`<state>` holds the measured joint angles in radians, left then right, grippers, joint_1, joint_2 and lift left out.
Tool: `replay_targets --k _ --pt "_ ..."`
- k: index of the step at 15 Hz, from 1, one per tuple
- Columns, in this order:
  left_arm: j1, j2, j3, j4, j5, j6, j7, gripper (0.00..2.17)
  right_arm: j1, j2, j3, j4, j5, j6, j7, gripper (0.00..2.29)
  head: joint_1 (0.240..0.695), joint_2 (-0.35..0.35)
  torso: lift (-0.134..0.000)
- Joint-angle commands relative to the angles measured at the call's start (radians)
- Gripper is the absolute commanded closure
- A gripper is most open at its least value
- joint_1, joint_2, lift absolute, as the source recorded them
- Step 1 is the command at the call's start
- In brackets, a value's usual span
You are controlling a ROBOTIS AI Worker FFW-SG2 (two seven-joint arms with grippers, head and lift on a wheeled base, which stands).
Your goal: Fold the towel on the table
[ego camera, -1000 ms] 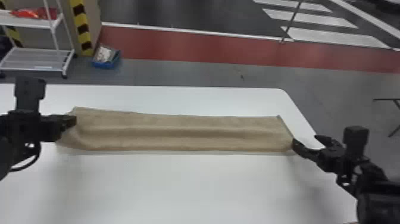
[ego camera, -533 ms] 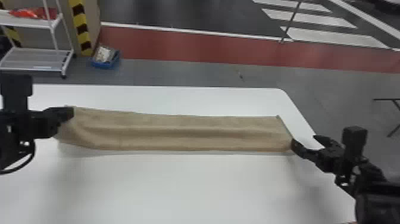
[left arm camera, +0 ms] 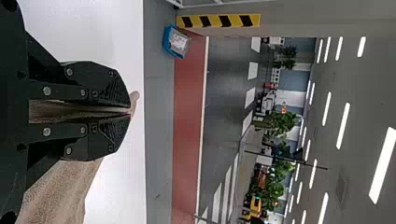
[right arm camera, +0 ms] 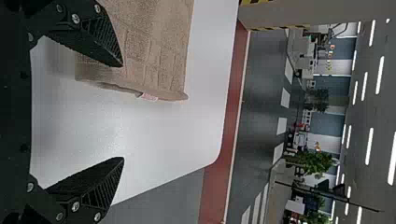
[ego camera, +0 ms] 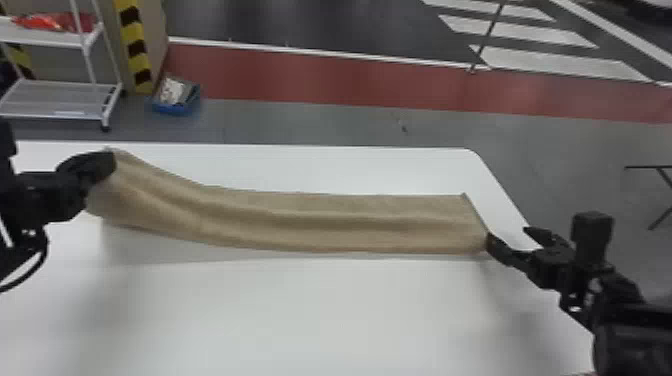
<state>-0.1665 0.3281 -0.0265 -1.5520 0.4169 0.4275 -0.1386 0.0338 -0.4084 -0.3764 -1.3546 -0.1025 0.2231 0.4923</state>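
My left gripper (ego camera: 107,167) is shut on the left end of the tan towel (ego camera: 300,220), holding it raised above the table (ego camera: 310,310). The towel is a long folded strip whose right part lies flat. In the left wrist view, cloth is pinched between the fingers of my left gripper (left arm camera: 130,112), and more of the towel (left arm camera: 65,186) hangs beside them. My right gripper (ego camera: 507,239) stands open at the towel's right end. The right wrist view has my right gripper (right arm camera: 122,112) with its fingers wide apart, one over the towel's corner (right arm camera: 149,60) and the other over bare table.
Bare white table surface lies in front of the towel, with a narrower strip behind it. The table's rounded back right corner (ego camera: 472,152) is near the towel's right end. Beyond the table, a white shelf rack (ego camera: 60,97) and a blue bin (ego camera: 176,106) stand on the floor.
My left gripper has moved up, lifting the towel's left end, which now slopes down to the right. The right gripper has stayed open in place.
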Motion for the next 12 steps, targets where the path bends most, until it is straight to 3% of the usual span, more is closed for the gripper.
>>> replay_targets --k 1,4,11,12 --pt "-0.001 -0.001 0.002 0.049 -0.001 -0.085 0.014 1.00 0.000 0.000 -0.001 -0.003 0.000 0.006 0.000 0.19 0.695 -0.215 -0.128" --pt "0.015 0.003 0.017 0.061 0.031 -0.128 -0.013 1.00 0.000 0.000 0.002 -0.009 0.004 0.019 0.000 0.19 0.695 -0.201 -0.128" --pt "-0.022 -0.009 -0.050 0.121 -0.093 -0.112 0.025 1.00 0.021 0.007 -0.015 -0.078 -0.005 0.055 0.003 0.19 0.695 -0.196 -0.128" --pt "-0.027 -0.009 -0.059 0.130 -0.116 -0.115 0.048 0.91 0.023 0.007 -0.015 -0.090 -0.005 0.068 0.003 0.19 0.695 -0.198 -0.128"
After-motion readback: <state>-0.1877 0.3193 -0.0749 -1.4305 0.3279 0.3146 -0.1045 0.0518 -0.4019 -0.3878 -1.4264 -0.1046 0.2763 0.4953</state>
